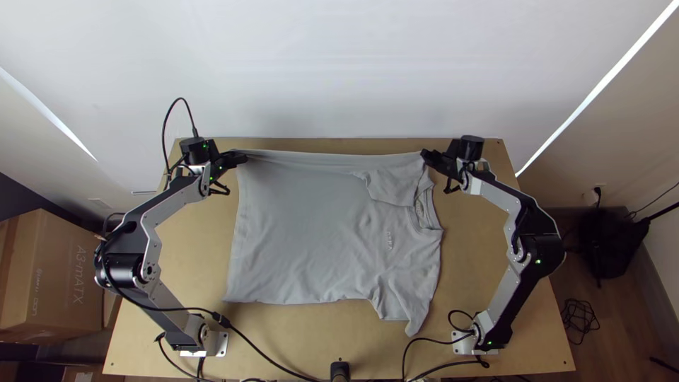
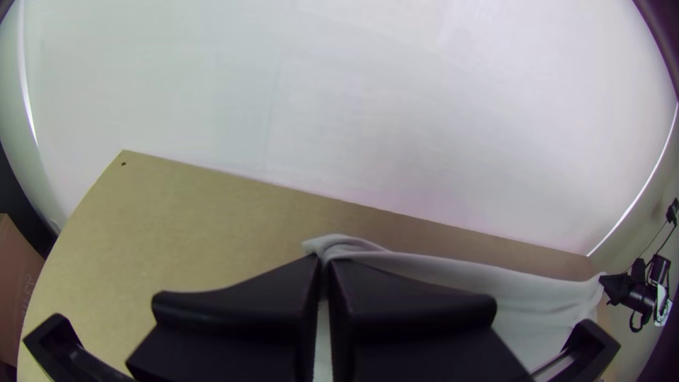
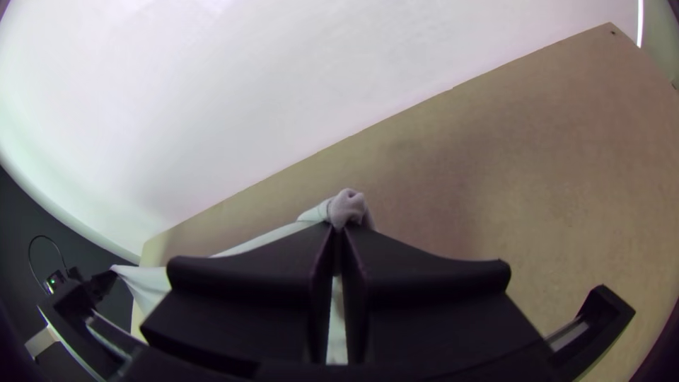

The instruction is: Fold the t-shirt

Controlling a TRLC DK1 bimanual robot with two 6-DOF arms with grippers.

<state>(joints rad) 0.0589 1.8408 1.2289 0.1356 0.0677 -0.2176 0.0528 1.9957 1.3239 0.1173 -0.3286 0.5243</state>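
Here's your first fold, by the look of it: left tool clamped on the hem's far corner, right tool pinching the collar-end far edge, shirt spread across the bench. Now bring that taut edge nearer, both sides level.

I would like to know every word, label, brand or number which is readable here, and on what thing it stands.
"A3-MATX": on the cardboard box.
Smaller print on the same box: too blurred to read.
Short print on the t-shirt: too small to read surely.
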